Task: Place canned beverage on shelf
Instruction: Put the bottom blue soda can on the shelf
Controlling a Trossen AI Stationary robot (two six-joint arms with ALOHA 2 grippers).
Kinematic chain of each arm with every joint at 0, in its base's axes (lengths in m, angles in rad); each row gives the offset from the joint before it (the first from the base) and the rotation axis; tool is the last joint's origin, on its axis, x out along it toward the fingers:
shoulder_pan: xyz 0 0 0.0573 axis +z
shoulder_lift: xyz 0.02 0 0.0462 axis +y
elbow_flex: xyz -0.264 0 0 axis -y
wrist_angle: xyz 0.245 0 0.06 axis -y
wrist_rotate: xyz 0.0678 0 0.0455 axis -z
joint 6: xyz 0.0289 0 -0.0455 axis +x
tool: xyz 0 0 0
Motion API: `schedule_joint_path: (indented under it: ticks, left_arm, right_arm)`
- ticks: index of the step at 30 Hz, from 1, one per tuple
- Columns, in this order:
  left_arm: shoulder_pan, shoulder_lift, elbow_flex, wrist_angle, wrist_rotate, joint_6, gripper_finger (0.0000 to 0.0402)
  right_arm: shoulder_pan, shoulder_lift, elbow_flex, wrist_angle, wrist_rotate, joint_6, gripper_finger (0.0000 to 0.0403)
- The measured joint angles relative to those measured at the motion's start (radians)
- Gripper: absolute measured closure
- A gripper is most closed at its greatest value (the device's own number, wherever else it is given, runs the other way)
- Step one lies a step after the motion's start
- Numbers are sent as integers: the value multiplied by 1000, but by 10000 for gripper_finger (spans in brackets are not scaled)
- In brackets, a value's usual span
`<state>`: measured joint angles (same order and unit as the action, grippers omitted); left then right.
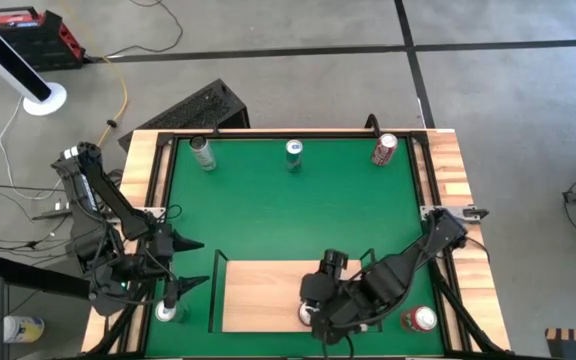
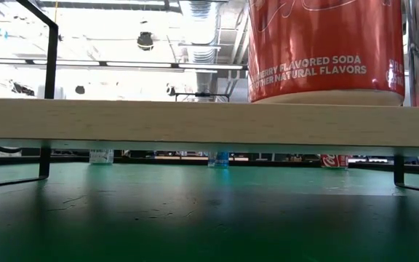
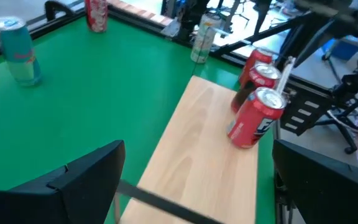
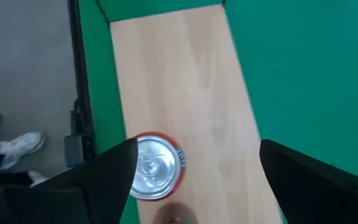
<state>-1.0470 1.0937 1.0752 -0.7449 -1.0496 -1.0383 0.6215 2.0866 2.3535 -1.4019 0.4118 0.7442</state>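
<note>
Red soda can (image 4: 156,165) stands upright on the shelf (image 4: 185,81). Right gripper (image 4: 197,171) hovers above it, fingers spread, released. Left gripper (image 3: 197,180) waits open nearby.

High view looks straight down, low view skims the mat; both wrist views share the shelf (image 4: 179,81).

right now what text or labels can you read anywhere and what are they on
"BERRY FLAVORED SODA" and, below it, "NATURAL FLAVORS": on the red can standing on the shelf, low view; the start of each line is cut off.
Print on the other cans, such as the teal can, is too blurred to read.
</note>
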Motion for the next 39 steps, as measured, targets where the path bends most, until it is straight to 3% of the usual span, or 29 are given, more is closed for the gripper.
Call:
schedule_joint_path:
  ticks: [5, 14, 18, 31, 39]
  left_arm:
    - [33, -29, 0, -52, 99, -62, 9]
    - [46, -12, 46, -52, 565, 6, 26]
    - [38, 8, 98, -52, 711, -7, 39]
    - [-75, 39, 174, -57, 729, -175, 44]
    - [-82, 97, 174, -139, 851, -164, 45]
  right_arm:
    - [5, -13, 0, -17, 35, -20, 45]
    - [6, -22, 0, -35, 61, -20, 45]
    - [8, -22, 0, -35, 61, -20, 45]
    - [37, -22, 0, -35, 61, 32, 45]
    - [50, -41, 0, -35, 62, 56, 45]
